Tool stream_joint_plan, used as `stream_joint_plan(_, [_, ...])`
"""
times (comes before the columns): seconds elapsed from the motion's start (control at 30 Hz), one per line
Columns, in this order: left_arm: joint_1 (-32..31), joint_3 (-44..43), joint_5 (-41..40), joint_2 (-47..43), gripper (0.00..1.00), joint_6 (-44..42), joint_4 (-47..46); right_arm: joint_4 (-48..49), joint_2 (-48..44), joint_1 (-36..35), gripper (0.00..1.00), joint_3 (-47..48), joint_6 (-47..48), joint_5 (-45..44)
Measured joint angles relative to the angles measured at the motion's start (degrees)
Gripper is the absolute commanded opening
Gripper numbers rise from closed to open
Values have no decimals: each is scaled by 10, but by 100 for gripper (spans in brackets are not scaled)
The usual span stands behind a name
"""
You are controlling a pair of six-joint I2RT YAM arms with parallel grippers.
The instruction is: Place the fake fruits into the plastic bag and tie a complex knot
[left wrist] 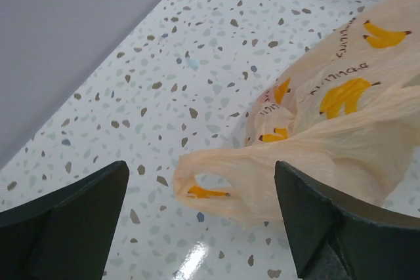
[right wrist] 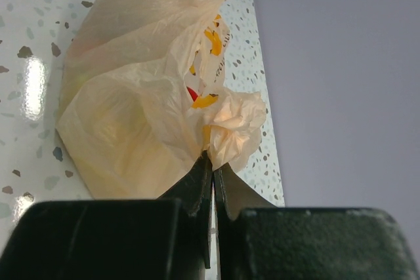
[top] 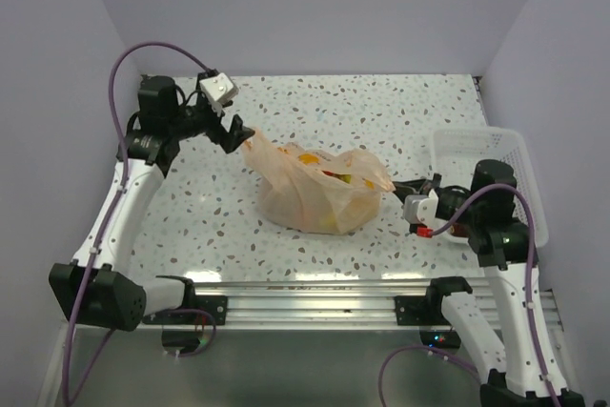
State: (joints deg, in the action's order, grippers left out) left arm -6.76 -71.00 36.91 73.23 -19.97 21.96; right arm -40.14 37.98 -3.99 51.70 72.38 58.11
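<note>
Plastic bag (top: 319, 199) lies central on the table (top: 191, 207), fruits seemingly inside — right gripper (right wrist: 211, 165) pinches one handle (right wrist: 231, 122), left gripper (top: 236, 136) gapes around the other loop (left wrist: 210, 188), untouching. Close low on it — then cross handles tautly.

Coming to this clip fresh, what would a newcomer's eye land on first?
The crinkly, translucent peach-orange plastic bag with yellow banana prints bulges in the middle of the speckled table. The right claw is shut on its bunched end, while the left claw stands open around a loose handle loop. A white perforated plastic basket sits at the table's right edge.
</note>
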Motion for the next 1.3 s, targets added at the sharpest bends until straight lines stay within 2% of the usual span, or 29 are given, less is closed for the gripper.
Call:
stream_joint_plan(0.07, [-6,-12,39,-16,100,-13,0,12,1,-3,0,-4,-5,2])
stream_joint_plan(0.13, [-38,-26,52,-29,100,-26,-2,24,3,-6,0,-6,-10,2])
stream_joint_plan(0.3, [-217,-27,64,-36,100,-52,-27,46,11,-11,0,-7,-20,4])
stream_joint_plan(0.43, [-303,5,60,-20,100,-75,-56,62,14,-13,0,-13,-28,8])
stream_joint_plan(0.6, [-355,38,34,30,100,-82,-122,73,22,-14,0,-13,-34,15])
stream_joint_plan(0.97, [-421,44,-7,118,100,-81,-274,101,40,-24,0,-14,-44,32])
stream_joint_plan(1.07, [-424,43,-1,135,82,-78,-284,130,48,-35,0,-16,-61,33])
stream_joint_plan(1.1, [-424,43,2,139,64,-76,-285,141,50,-38,11,-17,-68,33])
stream_joint_plan(1.17, [-424,43,3,146,41,-68,-288,167,57,-49,41,-21,-97,31])
stream_joint_plan(1.2, [-424,43,3,148,18,-63,-291,181,59,-54,54,-23,-115,29])
stream_joint_plan(1.23, [-424,42,2,148,11,-57,-294,192,63,-58,74,-24,-135,26])
stream_joint_plan(1.27, [-424,42,0,148,6,-54,-299,204,65,-61,83,-25,-161,22])
stream_joint_plan(1.3, [-424,41,-2,148,0,-53,-303,216,67,-63,87,-25,-186,12])
